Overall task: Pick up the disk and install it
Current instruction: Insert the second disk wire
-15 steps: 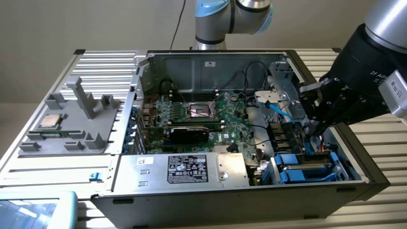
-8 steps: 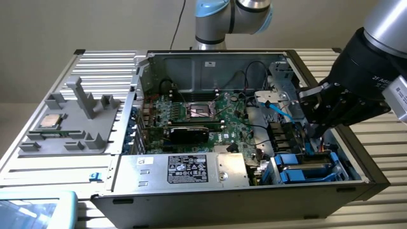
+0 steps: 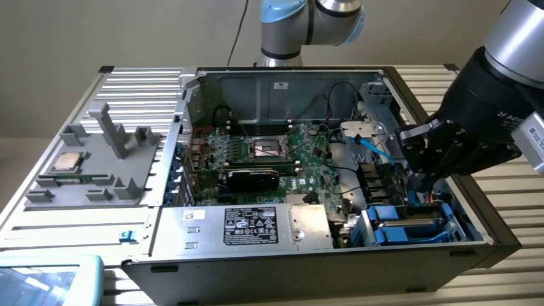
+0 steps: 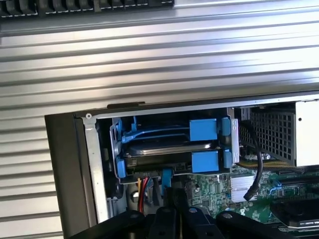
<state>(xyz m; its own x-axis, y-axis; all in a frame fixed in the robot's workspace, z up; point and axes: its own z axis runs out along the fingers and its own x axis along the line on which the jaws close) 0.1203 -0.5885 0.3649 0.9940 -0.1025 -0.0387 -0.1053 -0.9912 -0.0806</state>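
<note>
Open computer case [image 3: 170, 268] lying on its side on a ribbed table [image 3: 510, 191], seen from the exterior view. The tool [image 3: 422, 187] hangs over the case's corner at the exterior view's right, above the blue drive bays [image 3: 408, 226]; its fingers [image 4: 174, 201] are pressed together and grip nothing. The disk [image 4: 167, 148] sits in the lower blue-framed bay, its silver-grey edge showing between the blue rails with a blue tab [image 4: 205, 161] at one end; the upper bay [image 4: 159, 130] above it shows only blue rails and a second tab. In the case, the motherboard [image 3: 272, 159] lies in the middle with the silver box [image 3: 246, 226] bearing a black label near the front wall. On a grey tray [image 3: 102, 159] at the exterior view's left rests a small CPU chip [image 3: 68, 162], well apart from the tool.
</note>
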